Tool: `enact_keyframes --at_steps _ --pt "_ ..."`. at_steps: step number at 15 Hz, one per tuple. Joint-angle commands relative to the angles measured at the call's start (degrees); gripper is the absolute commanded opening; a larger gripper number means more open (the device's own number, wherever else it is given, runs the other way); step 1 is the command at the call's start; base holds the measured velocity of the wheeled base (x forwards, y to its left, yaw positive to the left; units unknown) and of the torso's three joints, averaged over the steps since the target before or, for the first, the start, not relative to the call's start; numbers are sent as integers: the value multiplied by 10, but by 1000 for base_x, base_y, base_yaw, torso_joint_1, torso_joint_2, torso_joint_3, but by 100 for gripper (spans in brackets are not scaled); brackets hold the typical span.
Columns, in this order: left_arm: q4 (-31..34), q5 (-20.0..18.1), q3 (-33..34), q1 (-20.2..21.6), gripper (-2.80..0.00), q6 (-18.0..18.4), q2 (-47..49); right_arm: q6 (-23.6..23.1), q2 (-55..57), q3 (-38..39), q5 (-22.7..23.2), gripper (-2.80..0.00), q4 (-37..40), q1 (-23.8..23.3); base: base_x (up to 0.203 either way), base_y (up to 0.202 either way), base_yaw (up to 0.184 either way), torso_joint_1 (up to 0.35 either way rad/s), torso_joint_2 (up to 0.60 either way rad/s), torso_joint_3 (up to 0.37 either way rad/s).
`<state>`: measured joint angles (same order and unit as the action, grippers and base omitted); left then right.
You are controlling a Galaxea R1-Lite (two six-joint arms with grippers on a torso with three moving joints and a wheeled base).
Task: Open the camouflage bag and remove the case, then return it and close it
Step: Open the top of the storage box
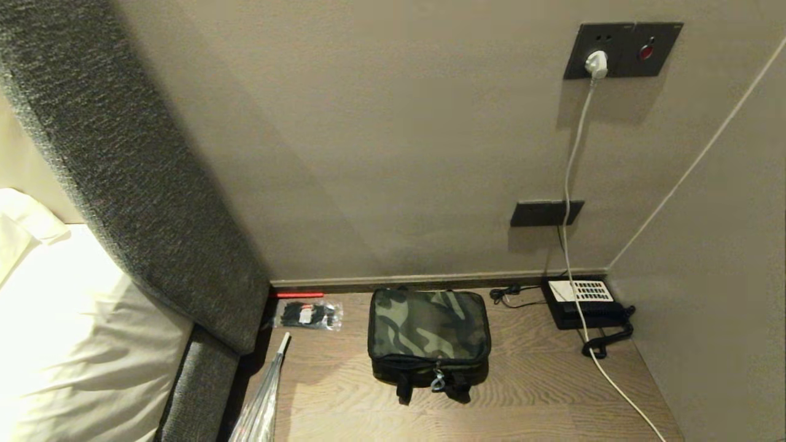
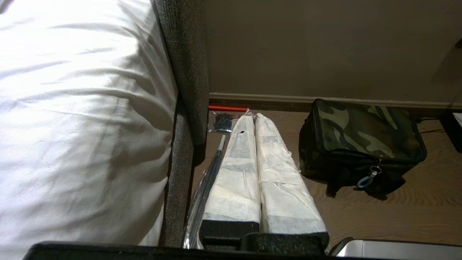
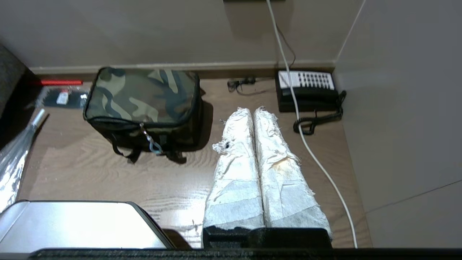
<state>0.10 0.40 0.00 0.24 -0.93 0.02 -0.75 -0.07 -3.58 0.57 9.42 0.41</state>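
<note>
Green-and-dark camouflage fabric bag, box-shaped with black zipper trim and straps, sits low in the centre of the head view on the wood-grain floor, its lid flat and zipped shut, the zipper pull with a pale blue loop hanging at its near face. No case is visible — presumably it is inside. By my reading nothing of the task is done: opening, taking out, returning and closing all remain.

Left of the bag lies a small clear packet of black ties; to its right, a black telephone with white keypad panel and a white cable running up to a wall socket.

Both tools hang well short of the bag: the left gripper with its cloth-wrapped fingers pressed together on nothing, the right gripper likewise closed and empty.
</note>
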Motion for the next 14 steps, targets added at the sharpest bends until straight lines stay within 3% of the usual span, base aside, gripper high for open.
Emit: enact_keyframes --at_steps 1,14 --pt "0 0 2 0 -280 0 -1 0 -3 0 0 -280 1 0 0 0 0 7 -2 -192" --pt "0 0 2 0 -280 0 0 0 -3 0 0 -280 1 0 0 0 0 1 4 -197"
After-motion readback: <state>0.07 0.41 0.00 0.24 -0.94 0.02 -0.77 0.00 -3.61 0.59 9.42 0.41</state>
